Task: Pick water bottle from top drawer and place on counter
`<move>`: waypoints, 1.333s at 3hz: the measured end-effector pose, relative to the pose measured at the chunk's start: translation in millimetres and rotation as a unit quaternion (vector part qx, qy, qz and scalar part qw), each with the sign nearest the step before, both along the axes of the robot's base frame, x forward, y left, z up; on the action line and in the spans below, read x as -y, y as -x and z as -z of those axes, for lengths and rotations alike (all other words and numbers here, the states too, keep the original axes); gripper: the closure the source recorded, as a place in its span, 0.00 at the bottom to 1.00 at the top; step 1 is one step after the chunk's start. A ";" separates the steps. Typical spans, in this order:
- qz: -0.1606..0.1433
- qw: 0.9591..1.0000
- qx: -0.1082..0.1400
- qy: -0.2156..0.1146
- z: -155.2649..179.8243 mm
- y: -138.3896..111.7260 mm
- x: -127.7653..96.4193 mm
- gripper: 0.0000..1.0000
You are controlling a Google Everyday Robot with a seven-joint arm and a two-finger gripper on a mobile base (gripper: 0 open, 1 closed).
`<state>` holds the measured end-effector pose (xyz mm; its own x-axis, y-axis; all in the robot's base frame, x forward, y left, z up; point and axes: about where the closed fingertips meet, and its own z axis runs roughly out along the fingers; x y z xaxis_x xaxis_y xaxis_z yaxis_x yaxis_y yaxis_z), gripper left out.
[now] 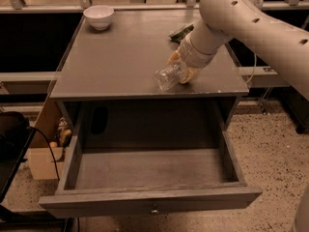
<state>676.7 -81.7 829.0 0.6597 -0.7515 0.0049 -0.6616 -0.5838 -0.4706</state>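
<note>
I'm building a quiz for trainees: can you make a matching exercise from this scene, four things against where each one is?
1 water bottle
2 white bowl
3 top drawer
4 gripper

A counter's back left corner
B pulled open under the counter
C lying on the counter, front right
D at the bottle's far end, above the counter

Pairs: 1-C, 2-A, 3-B, 4-D
</note>
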 end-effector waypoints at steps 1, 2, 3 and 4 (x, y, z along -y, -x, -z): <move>0.000 1.000 0.000 0.000 0.0 0.0 0.0 0.51; 0.000 1.000 0.000 0.000 0.1 0.0 0.0 0.44; 0.000 1.000 0.000 0.000 0.1 0.0 0.0 0.41; 0.000 1.000 0.000 0.000 0.1 0.0 -0.1 0.31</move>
